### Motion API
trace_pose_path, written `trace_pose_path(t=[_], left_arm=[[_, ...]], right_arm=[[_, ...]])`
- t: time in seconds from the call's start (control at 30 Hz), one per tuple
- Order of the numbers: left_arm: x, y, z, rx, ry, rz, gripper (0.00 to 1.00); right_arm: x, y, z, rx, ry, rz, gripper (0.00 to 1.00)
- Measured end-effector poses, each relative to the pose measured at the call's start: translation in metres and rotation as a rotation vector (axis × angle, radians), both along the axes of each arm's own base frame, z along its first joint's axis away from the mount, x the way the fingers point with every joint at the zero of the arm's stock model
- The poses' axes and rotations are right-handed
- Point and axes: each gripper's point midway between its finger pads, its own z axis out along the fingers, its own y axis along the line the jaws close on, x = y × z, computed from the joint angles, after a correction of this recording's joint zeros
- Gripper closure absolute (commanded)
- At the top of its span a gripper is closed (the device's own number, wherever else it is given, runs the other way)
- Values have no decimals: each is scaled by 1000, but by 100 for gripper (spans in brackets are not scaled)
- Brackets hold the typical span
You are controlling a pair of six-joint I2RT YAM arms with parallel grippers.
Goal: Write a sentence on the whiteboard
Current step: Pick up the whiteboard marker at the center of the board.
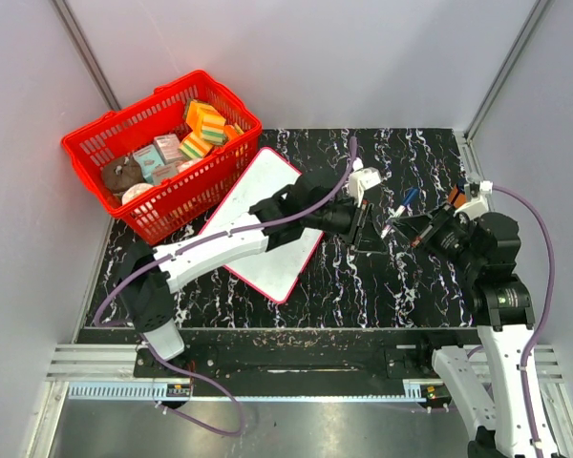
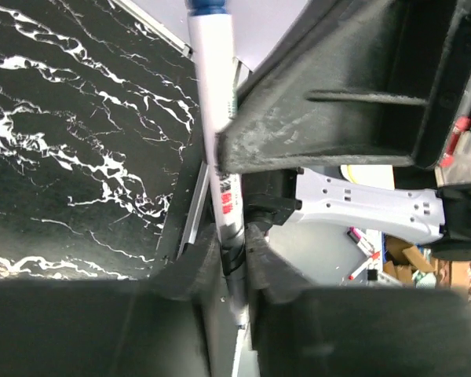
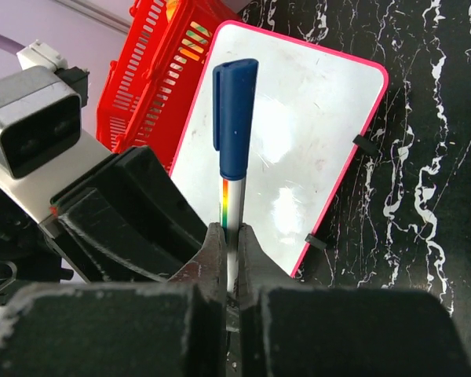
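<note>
Both arms meet above the right half of the black, white-veined marble bench [image 1: 382,277], and the white-barrelled marker with the blue cap [image 3: 234,157] is pinned between them. My right tool [image 3: 232,236] is clamped hard on the barrel, with the cap standing clear beyond its tips. My left tool [image 2: 234,243] has its pads pressed in on either side of the same barrel, and from its own camera it looks clamped on the marker too. The flat white whiteboard with the thin red-pink rim [image 1: 253,191] lies on the left half of the bench, its far corner just beside the red plastic basket [image 1: 186,196] in the far left corner. I see no writing on it, so the sentence is not begun. Here's the worry: the cap is on and, as far as I can tell, neither tool grips it, so a pull may just drag the barrel through one set of pads. Two narrow grips could also twist the marker, and a slip would drop it onto the bench, well apart from the board.
</note>
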Motion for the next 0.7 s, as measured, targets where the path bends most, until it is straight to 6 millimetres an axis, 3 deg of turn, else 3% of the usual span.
trace_pose_path(t=[0.1, 0.2, 0.23, 0.27, 0.33, 0.5, 0.7], left_arm=[[-3, -2, -1, 1, 4, -6, 100], [-3, -1, 0, -5, 1, -4, 100], [-3, -1, -1, -5, 0, -3, 100], [-3, 0, -2, -3, -1, -1, 100], [-4, 3, -4, 6, -4, 4, 100], [-8, 13, 0, 18, -25, 13, 100], [-18, 41, 24, 0, -84, 50, 100]], right_arm=[[-1, 0, 2, 6, -4, -5, 95], [-1, -1, 3, 12, -5, -9, 72], [-1, 0, 3, 15, -2, -9, 62], [-2, 0, 3, 20, 2, -8, 30], [-3, 0, 3, 24, 7, -9, 1], [-9, 1, 10, 33, -15, -6, 0], [-15, 9, 22, 77, -47, 41, 0]])
